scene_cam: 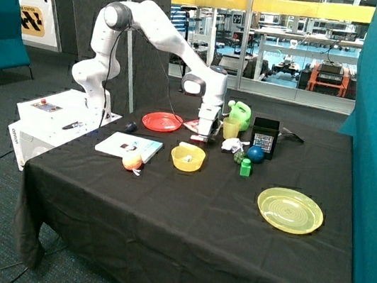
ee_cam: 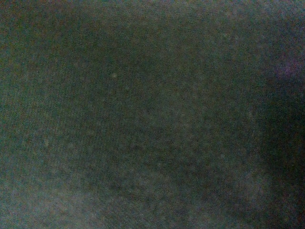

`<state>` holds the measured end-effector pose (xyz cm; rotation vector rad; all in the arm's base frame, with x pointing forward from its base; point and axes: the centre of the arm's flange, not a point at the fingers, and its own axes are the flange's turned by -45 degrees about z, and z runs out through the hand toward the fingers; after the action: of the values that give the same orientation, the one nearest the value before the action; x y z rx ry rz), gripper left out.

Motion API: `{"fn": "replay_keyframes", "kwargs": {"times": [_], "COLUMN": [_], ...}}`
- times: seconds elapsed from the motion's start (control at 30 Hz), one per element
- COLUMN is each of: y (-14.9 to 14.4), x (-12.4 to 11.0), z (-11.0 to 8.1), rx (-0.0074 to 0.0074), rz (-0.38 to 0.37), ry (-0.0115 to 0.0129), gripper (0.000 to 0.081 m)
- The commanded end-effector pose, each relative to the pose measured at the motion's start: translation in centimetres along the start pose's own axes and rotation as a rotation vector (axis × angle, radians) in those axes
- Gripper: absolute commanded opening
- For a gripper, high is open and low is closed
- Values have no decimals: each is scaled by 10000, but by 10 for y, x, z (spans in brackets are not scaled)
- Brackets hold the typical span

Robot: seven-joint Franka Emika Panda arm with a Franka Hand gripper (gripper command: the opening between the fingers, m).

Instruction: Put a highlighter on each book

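Black tablecloth [scene_cam: 184, 213], red plate [scene_cam: 161, 121], yellow bowl [scene_cam: 187, 158], yellow-green plate [scene_cam: 290, 210], white book [scene_cam: 129, 146], green jug [scene_cam: 240, 112]

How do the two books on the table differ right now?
The white book is larger than the pink-red book. The white book lies near the table's front corner, clear of the arm, while the pink-red book sits beside the red plate with the gripper down at its edge. The white book shows fully; the pink-red book is partly hidden by the gripper. Both lie flat on the black cloth.

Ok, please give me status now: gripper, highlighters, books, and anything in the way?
Gripper down at the cloth beside the pink book. White book bare, no highlighter on it. Yellow bowl and red plate close by.
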<state>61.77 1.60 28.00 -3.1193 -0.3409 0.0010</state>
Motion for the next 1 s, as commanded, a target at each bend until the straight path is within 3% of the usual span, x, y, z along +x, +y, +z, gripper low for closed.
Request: {"fn": "replay_keyframes", "kwargs": {"times": [0.0,0.4,0.47,0.53,0.6,0.97], "y": [1,0,1,2,3,9], "x": [0,0,1,1,1,-1], "z": [4,4,4,5,5,8], "rx": [-38,-38,-38,-38,-38,-38], "rz": [6,-134,-99,-41,-10,110], "ry": [2,2,2,2,2,2], "gripper": [419,358,292,112,28,0]}}
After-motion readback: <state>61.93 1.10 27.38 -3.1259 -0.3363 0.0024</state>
